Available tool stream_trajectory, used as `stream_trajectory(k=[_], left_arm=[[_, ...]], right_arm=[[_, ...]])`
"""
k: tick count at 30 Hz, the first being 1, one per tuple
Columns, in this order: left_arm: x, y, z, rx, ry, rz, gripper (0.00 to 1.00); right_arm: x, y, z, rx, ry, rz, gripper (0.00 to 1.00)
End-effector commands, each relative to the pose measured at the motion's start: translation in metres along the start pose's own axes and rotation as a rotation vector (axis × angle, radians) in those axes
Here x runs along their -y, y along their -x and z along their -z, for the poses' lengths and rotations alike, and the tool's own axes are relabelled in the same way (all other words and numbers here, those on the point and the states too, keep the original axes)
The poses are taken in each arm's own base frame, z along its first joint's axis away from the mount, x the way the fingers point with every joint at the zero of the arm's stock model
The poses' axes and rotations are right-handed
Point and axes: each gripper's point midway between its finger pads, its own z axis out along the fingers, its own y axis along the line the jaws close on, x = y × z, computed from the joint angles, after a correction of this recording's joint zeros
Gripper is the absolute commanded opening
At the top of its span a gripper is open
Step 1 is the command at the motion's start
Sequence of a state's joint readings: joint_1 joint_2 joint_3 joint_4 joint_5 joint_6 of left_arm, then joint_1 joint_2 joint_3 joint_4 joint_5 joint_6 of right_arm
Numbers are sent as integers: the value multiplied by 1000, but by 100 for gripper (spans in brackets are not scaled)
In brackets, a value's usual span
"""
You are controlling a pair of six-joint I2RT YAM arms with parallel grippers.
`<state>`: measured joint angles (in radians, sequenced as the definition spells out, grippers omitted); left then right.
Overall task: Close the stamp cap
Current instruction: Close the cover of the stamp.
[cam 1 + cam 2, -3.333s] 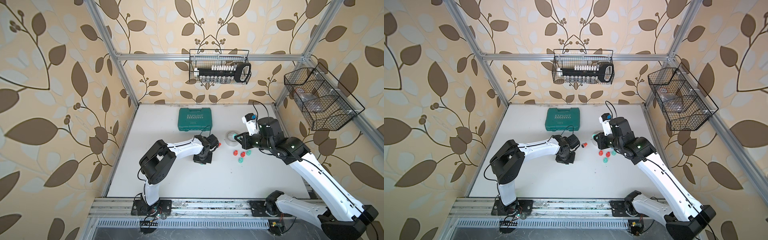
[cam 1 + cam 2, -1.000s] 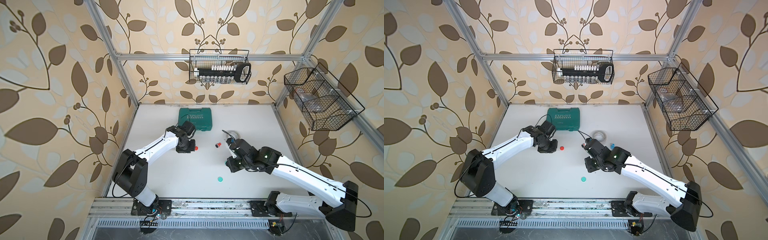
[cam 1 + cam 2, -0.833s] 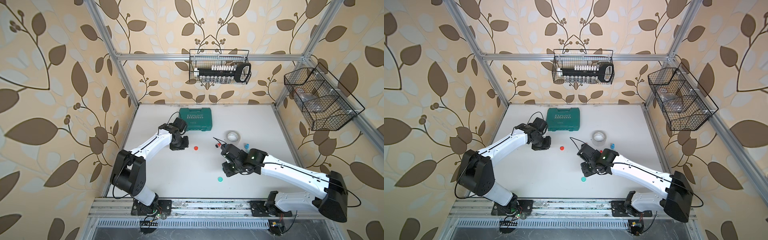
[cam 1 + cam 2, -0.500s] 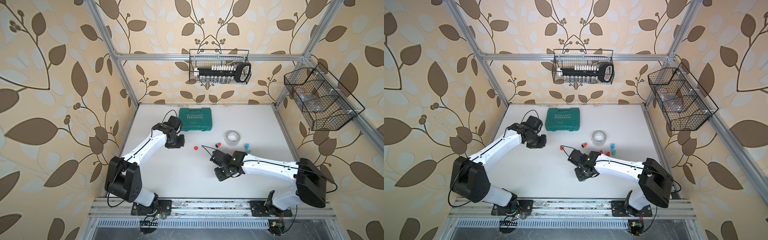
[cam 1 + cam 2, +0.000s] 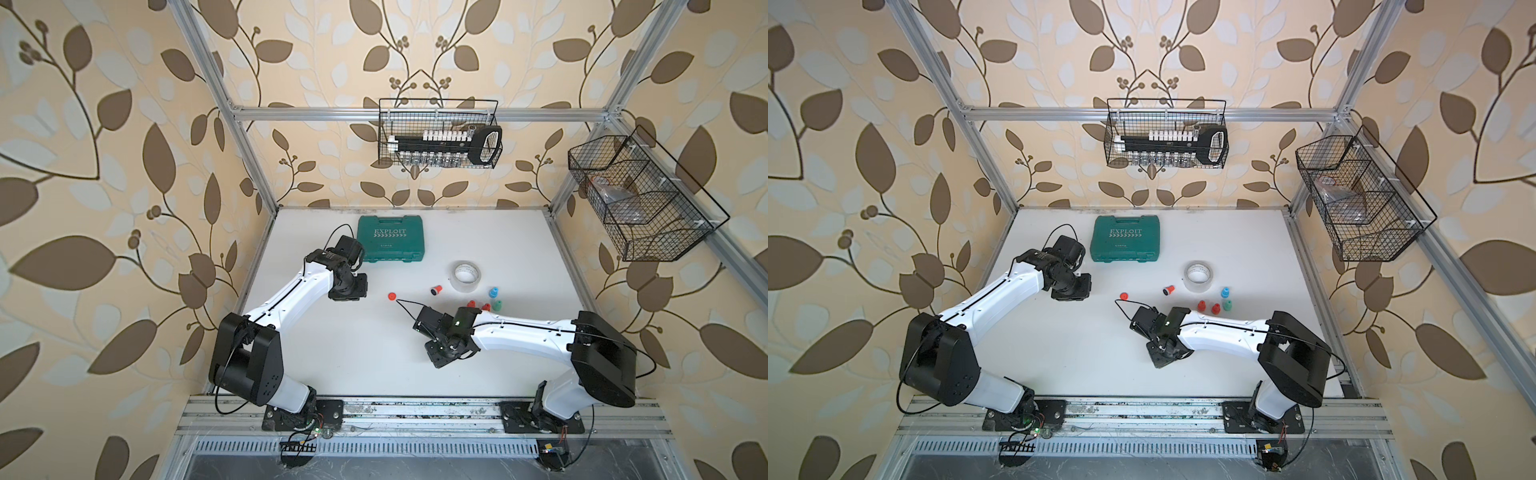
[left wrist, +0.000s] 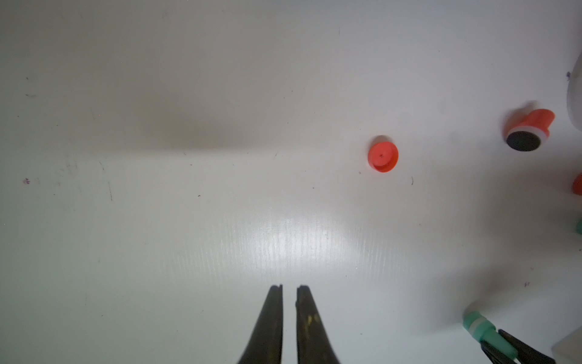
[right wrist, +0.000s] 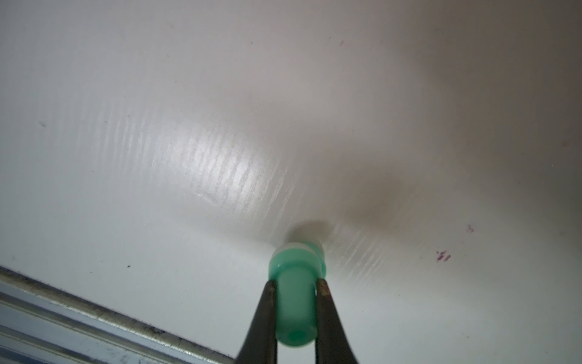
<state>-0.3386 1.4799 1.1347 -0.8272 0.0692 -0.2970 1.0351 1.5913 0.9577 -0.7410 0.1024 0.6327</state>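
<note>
The right claw has swung away from the standing stamps to the front of the counter, over the spot where a loose green cap lay 1 second ago. It is clamped on the green stamp, whose lower end touches the counter. No separate cap shows now, so it is probably seated or nearly so, and a firm push should finish it.

The left claw has pulled back beside the green case, its jaws barely apart and holding nothing. The red cap lies alone, apart from the red stamp on its side.

The case is shut, its contents hidden. The back basket holds a black-handled tool with a row of white pieces. The side basket holds something clear, too blurred to name.
</note>
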Motion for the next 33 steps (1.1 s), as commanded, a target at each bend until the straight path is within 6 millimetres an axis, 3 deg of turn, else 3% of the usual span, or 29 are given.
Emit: stream_trajectory(k=[1, 33], left_arm=[[-5, 2, 8, 23, 13, -10, 13], [-6, -1, 5, 7, 20, -10, 13]], right_arm=[[9, -7, -2, -15, -49, -7, 0], [7, -18, -9, -62, -52, 19, 0]])
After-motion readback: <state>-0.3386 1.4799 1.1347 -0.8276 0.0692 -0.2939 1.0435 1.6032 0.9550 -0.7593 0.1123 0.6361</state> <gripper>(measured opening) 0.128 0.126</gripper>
